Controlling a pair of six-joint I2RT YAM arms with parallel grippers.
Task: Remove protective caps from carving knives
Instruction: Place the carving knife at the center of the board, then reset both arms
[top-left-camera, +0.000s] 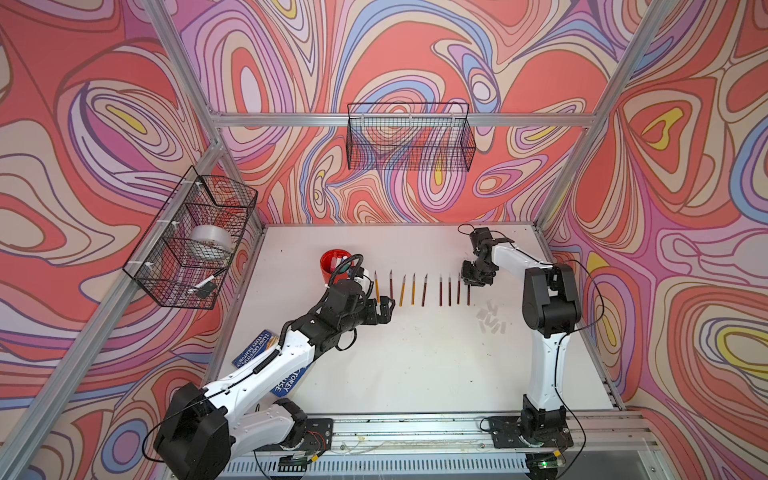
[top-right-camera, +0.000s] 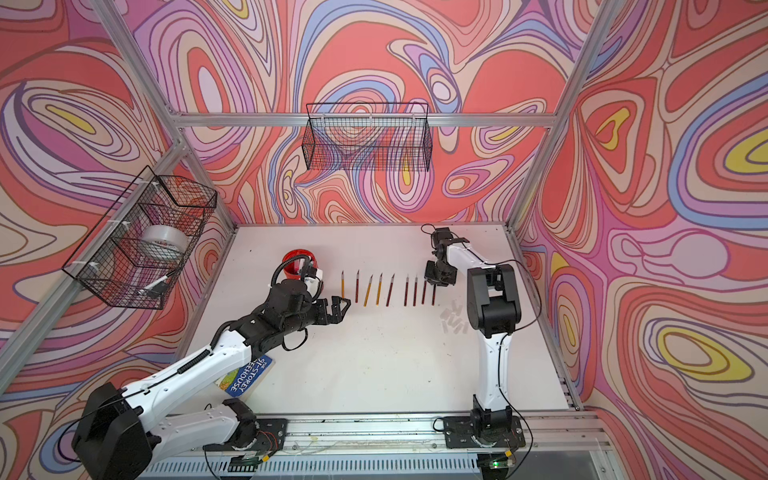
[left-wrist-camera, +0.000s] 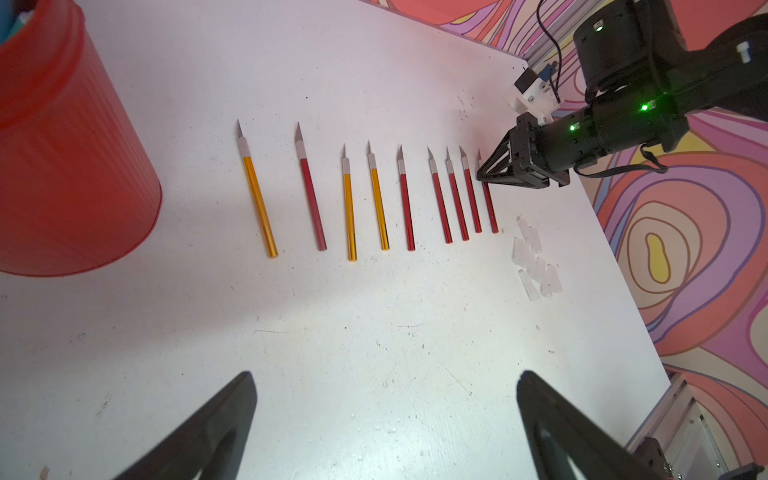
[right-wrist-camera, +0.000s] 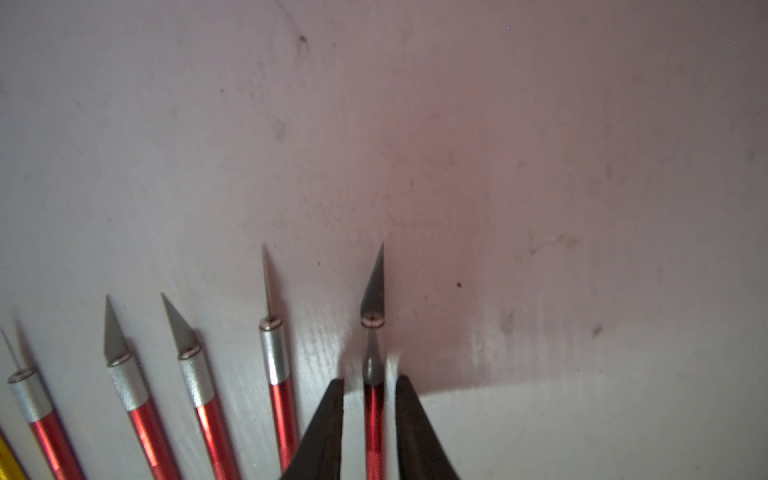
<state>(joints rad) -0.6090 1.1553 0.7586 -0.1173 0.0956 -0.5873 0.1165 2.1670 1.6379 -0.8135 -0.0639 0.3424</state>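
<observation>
Several carving knives (left-wrist-camera: 406, 208) with red or yellow handles lie in a row on the white table, blades bare and pointing away; both top views show the row (top-left-camera: 424, 291) (top-right-camera: 389, 291). My right gripper (right-wrist-camera: 369, 380) is low over the rightmost red knife (right-wrist-camera: 374, 419). Its fingers straddle the handle just behind the blade, with a thin gap on each side. The protective caps (left-wrist-camera: 536, 257) lie in a loose translucent pile (top-left-camera: 490, 322) right of the row. My left gripper (left-wrist-camera: 385, 376) hangs wide open and empty near the handle end of the leftmost yellow knife (top-left-camera: 377, 291).
A red ribbed cup (top-left-camera: 334, 266) stands left of the row, behind the left wrist. A blue book (top-right-camera: 245, 376) lies under the left arm. Wire baskets hang on the left wall (top-left-camera: 195, 241), holding a tape roll, and on the back wall (top-left-camera: 409, 137).
</observation>
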